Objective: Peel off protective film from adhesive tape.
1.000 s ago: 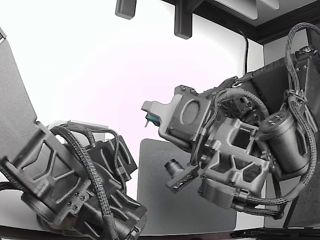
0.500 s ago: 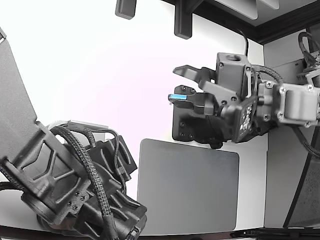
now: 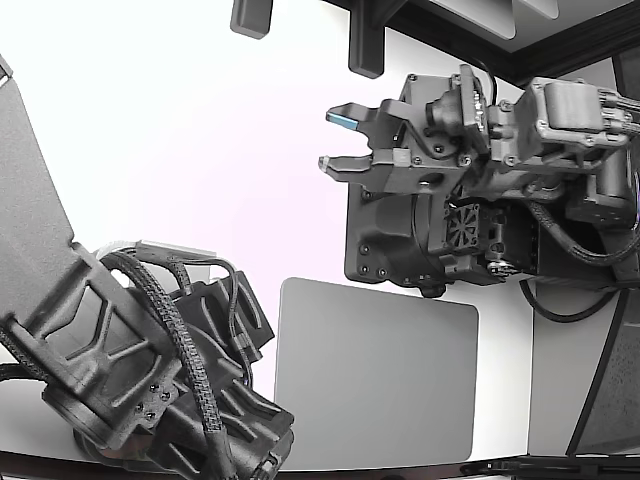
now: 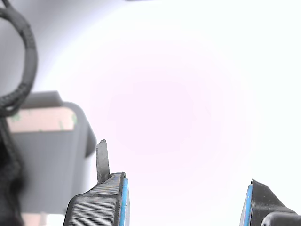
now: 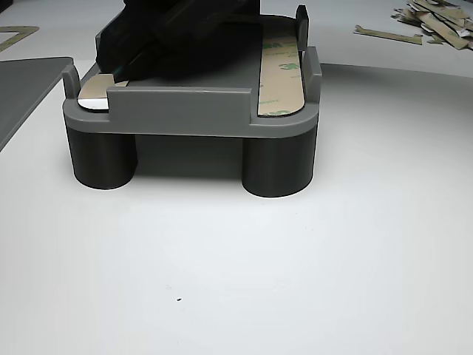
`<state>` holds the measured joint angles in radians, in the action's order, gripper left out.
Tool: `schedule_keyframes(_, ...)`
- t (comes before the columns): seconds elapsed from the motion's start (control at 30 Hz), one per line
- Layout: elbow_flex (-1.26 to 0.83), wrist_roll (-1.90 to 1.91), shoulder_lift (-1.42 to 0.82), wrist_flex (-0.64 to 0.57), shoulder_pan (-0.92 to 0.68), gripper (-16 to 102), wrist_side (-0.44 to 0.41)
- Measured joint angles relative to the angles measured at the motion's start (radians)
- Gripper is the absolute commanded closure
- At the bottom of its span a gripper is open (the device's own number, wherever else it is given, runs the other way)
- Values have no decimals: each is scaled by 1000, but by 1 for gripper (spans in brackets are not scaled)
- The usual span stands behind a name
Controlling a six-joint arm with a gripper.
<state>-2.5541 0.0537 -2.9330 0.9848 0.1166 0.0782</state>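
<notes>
Wrist view showed the end effector point(image 4: 186, 200) gaping, a thin pick fixed to one fingertip, the taped holder point(image 4: 44, 155) beside it.

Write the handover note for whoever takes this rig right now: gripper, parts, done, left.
Gripper: open, raised above the white table, holding nothing; a thin dark sliver sticks up from one fingertip.
Fixture: on the table, with one tape strip along a side, printed liner apparently on; a second patch partly hidden under the dark arm.
Done: discarded liner scraps piled behind.
Left: peel the remaining liner.
</notes>
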Motion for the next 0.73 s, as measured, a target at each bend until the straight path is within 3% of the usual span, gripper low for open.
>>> schedule_keyframes(0.17,-106,9,0,-11,38,-14,8)
schedule_keyframes(0.73,-107,2,0,-14,38,-14,6)
